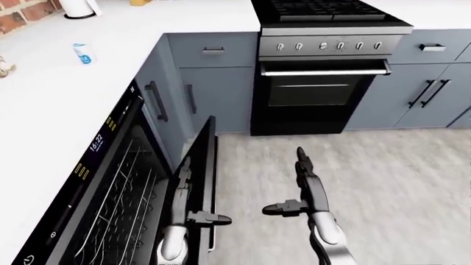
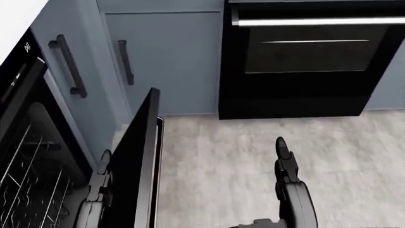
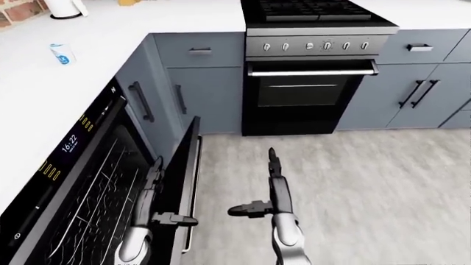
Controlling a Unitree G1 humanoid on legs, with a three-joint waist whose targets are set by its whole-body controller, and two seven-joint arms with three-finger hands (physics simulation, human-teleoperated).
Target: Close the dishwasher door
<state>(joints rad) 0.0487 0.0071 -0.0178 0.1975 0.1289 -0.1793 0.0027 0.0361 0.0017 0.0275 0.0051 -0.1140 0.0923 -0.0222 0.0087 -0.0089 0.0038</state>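
Dishwasher door (image 1: 200,171): part-raised. Left hand (image 1: 179,190) flat, fingers extended, against door's inner face, apparently pushing. Right hand (image 1: 305,185) right of door, fingers splayed, holding nothing.

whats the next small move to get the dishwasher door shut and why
Probably move the left hand off the rack side and push with the right hand. The dishwasher door stands only part-raised, still well open. The left hand lies between it and the racks, where it could be pinched; the right hand hangs open and clear of the door.
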